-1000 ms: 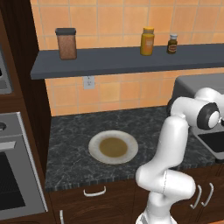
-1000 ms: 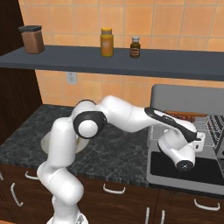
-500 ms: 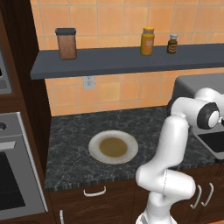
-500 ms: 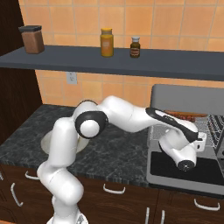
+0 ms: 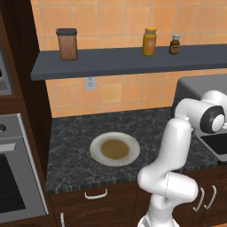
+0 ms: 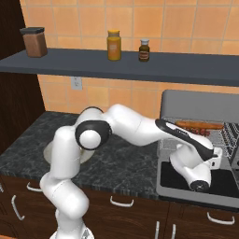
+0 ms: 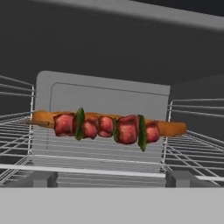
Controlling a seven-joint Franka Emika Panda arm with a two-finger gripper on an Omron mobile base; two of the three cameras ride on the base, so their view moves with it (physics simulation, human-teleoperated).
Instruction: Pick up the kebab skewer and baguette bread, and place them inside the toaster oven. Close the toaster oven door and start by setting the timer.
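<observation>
- Gripper [image 7: 111, 179] spread wide and empty, finger tips at the toaster oven [image 6: 198, 105] mouth.
- Kebab skewer [image 7: 105, 127] lies on the wire rack [image 7: 96, 162], just before the baguette bread [image 7: 173, 128].
- Toaster oven door [image 6: 219, 189] hangs down open; rack front is free.

No legible text, brand, no. or sign anywhere. On the shelf, yellow jar [image 5: 149, 41] and small dark bottle [image 5: 174, 44] carry labels too small/blurred to read. Toaster oven [image 6: 200, 109] shows no readable markings on its casing or interior.
</observation>
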